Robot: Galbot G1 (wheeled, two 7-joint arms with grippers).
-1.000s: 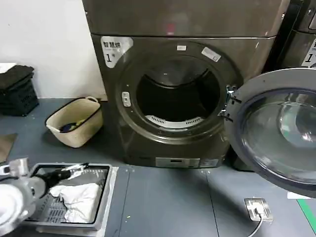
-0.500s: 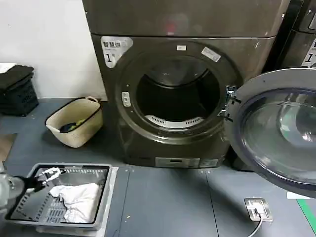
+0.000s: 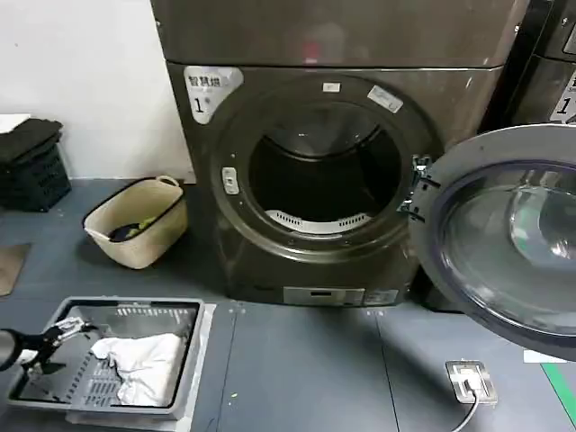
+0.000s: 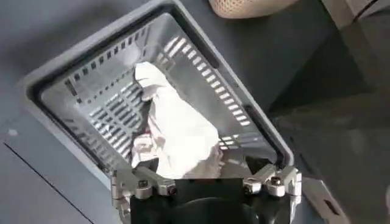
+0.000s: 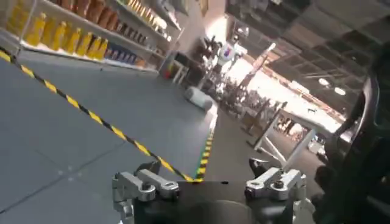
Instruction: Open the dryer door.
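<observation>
Nearest, at the lower left of the head view, the left gripper [image 3: 56,335] hangs over the near left end of a grey slatted laundry basket [image 3: 200,335] on the dark floor; in the left wrist view the left gripper [image 4: 206,181] has its two fingers spread wide apart, released, with nothing between them and touching nothing, poised above a crumpled white cloth [image 4: 177,131] lying in the basket [image 4: 73,58]. The right gripper [image 5: 206,184] appears in the right wrist view, its fingers likewise spread and empty, pointing out across an open grey floor with a yellow-and-black striped line [image 5: 91,112] and distant shelving [image 5: 79,27]. Farther back on the left stands a beige round basket [image 3: 137,221] near the white wall. To the right of it is the dryer [image 3: 333,162], its dark drum opening fully exposed. The dryer door [image 3: 508,236] is swung wide open to the right on its hinge, its grey inner face and tinted window facing the camera, extending past the right edge of the head view. A small metal floor socket [image 3: 470,381] with a cable sits on the floor below the door.
</observation>
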